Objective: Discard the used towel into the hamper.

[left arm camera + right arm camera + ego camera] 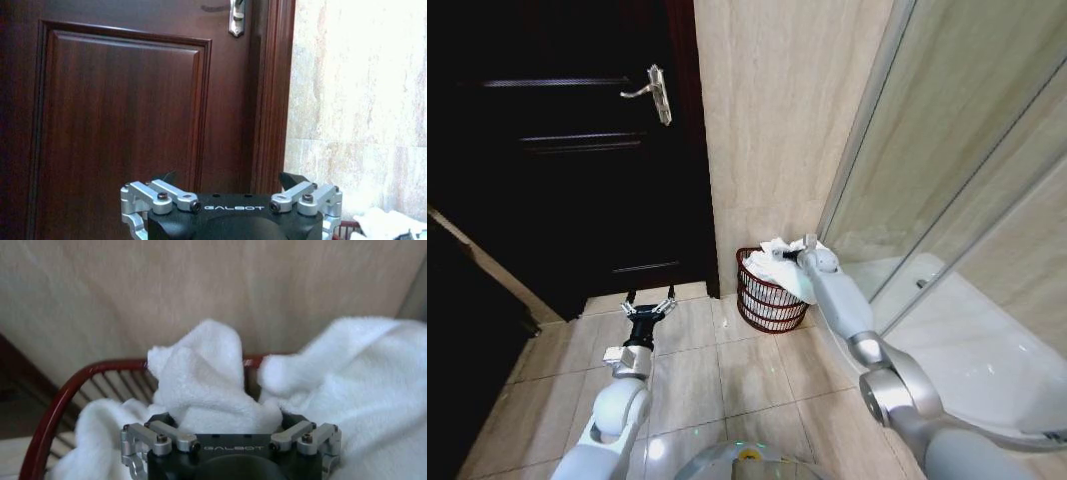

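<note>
The towel (779,262), white and bulky, sits heaped in and over the hamper (762,300), part of it spilling past the rim on the shower side, and that overhang suggests it has been lowered in as a bunch rather than folded, so the cloth has settled wherever its folds fell. The hamper stands on the tiled floor (727,375) in the corner, close against the beige wall (767,120) and between the dark door (557,150) and the glass shower screen (947,150); tucked there it cannot slide away from a push, which is likely why the arm reaches it from in front and above. The right gripper (789,256) is down at the mouth of the hamper; in the right wrist view the red-brown rim (60,395) curves just beyond it, and a peak of towel (200,385) rises from between the spread fingers (175,432), filling the gap. The fingers are not pinching that peak but merely standing open around it. The left gripper (648,308) hangs low over the floor near the door, well apart from the hamper, its fingers (170,192) splayed wide with nothing between them, parked clear so it does not crowd the corner.
</note>
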{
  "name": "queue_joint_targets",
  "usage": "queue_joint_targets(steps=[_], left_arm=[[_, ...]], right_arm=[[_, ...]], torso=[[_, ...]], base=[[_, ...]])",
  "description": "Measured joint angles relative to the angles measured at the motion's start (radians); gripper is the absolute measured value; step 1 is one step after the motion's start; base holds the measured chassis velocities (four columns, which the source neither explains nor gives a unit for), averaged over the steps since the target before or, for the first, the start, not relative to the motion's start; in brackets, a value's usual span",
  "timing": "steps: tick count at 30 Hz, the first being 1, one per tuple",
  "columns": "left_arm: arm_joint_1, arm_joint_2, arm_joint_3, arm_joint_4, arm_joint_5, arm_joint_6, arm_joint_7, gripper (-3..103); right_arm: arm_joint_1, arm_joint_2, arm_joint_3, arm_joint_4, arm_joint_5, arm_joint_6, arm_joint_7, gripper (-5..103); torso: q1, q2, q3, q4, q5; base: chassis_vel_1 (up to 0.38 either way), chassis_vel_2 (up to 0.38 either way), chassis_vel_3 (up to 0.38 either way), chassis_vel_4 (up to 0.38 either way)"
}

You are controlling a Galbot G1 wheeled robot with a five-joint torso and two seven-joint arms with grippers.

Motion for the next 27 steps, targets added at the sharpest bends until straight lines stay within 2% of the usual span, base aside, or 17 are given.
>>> queue_joint_targets(steps=[6,11,19,22,25,27], left_arm=[[0.004,-0.001,0.0,0.0,0.0,-0.005,0.001,100],[0.007,-0.002,0.0,0.0,0.001,-0.009,0.002,100],[0.001,0.004,0.003,-0.004,-0.003,-0.01,0.003,100],[0.001,0.008,0.001,-0.01,-0.006,-0.01,0.003,100],[0.004,0.005,0.003,-0.015,-0.006,-0.01,0.003,100],[0.011,0.002,0.003,-0.022,-0.005,-0.01,0.003,100]], right_arm=[[0.001,0.025,0.032,-0.058,0.01,-0.017,-0.023,100],[0.005,0.04,0.047,-0.09,0.066,-0.018,-0.021,100],[-0.037,0.043,0.05,-0.025,0.137,-0.002,0.038,100],[-0.059,0.019,0.049,0.056,0.21,-0.053,0.08,100],[-0.059,0.015,0.047,0.055,0.204,-0.058,0.082,100],[-0.048,0.019,0.044,0.029,0.167,-0.057,0.073,100]], torso=[[0.0,0.0,0.0,0.0,0.0],[0.0,0.0,0.0,-0.0001,0.0],[0.0,0.0,0.0,0.0001,0.0007],[0.0,0.0,0.0,-0.0001,0.0002],[0.0,0.0,0.0,-0.0002,0.0003],[0.0,0.0,0.0,0.0,0.0004]], base=[[0.0,0.0,0.0,0.0],[0.0,0.0,0.0,0.0],[0.0,0.0,0.0,0.0],[0.0,0.0,0.0,0.0],[0.0,0.0,0.0,0.0],[0.0,0.0,0.0,0.0]])
